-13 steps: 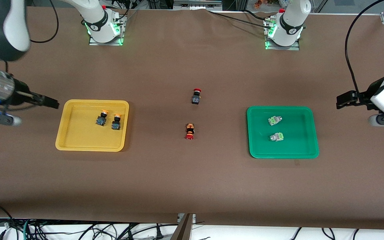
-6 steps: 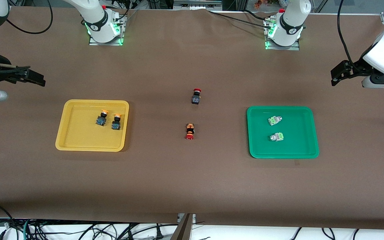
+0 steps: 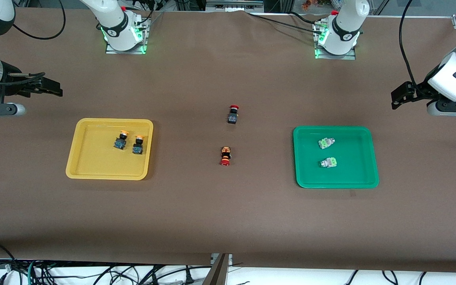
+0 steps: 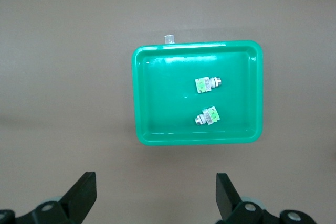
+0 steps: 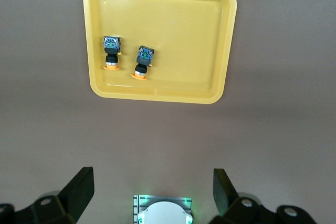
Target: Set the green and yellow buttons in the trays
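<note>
On the brown surface (image 3: 228, 206), the yellow tray (image 3: 89, 166) holds both yellow buttons (image 3: 120, 140); the green tray (image 3: 354, 174) holds both green buttons (image 3: 326, 143). Only the front view shows two red buttons (image 3: 233, 114) between the trays. Wrist views show the left claw (image 4: 156, 195) and right claw (image 5: 153, 192) spread wide, empty, above bare surface.

My front camera looks down across the whole table. Each wrist camera stares straight down from high above one tray: green tray (image 4: 197, 100), yellow tray (image 5: 163, 48).

Yellow buttons (image 3: 129, 142) lie in yellow tray (image 3: 89, 166), green buttons (image 3: 327, 152) in green tray (image 3: 354, 178).
</note>
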`<action>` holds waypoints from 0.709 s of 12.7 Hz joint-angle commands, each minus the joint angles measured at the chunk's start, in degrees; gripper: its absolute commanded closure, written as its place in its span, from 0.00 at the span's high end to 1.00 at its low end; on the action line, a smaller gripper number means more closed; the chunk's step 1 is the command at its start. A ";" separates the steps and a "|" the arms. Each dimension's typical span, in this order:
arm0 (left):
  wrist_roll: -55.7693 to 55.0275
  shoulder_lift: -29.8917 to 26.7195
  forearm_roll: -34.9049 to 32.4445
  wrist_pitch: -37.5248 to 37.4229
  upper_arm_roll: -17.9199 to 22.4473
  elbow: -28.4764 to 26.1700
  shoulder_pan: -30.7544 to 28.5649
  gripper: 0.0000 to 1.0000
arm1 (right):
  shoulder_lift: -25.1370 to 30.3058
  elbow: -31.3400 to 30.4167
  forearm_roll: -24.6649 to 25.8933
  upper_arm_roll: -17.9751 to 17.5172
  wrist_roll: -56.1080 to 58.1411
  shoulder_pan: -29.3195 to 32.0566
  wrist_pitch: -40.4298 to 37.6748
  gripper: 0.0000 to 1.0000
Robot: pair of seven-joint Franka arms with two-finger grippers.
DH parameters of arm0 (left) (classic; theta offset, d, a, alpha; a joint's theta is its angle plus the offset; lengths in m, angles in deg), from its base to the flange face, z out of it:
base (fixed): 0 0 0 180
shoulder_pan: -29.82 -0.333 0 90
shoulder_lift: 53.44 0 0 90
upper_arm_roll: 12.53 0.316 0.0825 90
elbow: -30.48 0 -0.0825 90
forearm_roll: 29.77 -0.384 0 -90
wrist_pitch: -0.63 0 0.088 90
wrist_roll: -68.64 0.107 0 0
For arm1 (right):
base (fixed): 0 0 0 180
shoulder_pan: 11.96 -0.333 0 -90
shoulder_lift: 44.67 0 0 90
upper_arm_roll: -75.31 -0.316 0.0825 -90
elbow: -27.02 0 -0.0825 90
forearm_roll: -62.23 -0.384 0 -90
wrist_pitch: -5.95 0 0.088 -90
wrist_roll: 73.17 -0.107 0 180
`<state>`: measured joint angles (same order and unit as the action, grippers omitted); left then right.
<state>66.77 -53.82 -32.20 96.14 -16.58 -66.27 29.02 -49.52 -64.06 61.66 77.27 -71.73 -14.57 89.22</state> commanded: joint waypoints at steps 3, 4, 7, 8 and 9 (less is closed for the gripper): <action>0.46 1.35 1.20 -2.34 -0.35 3.31 0.53 1.00 | 1.51 -1.29 1.27 -0.99 1.99 1.46 2.86 1.00; 0.38 1.26 1.20 -2.34 -0.35 3.31 0.53 1.00 | 1.60 -1.29 1.36 -0.99 1.99 1.46 2.86 1.00; 0.38 1.26 1.20 -2.43 -0.44 3.31 0.44 1.00 | 1.51 -1.20 1.36 -0.99 1.90 1.46 3.04 1.00; 0.38 1.26 1.20 -2.43 -0.44 3.31 0.44 1.00 | 1.51 -1.20 1.36 -0.99 1.90 1.46 2.86 1.00; 0.38 1.26 1.20 -2.43 -0.44 3.31 0.44 1.00 | 1.51 -1.12 1.36 -0.99 1.90 1.46 2.78 1.00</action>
<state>66.77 -53.54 -32.20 95.08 -17.18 -64.94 29.23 -49.44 -64.06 62.15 77.22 -70.72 -14.05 91.56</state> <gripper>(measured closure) 0.000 0.000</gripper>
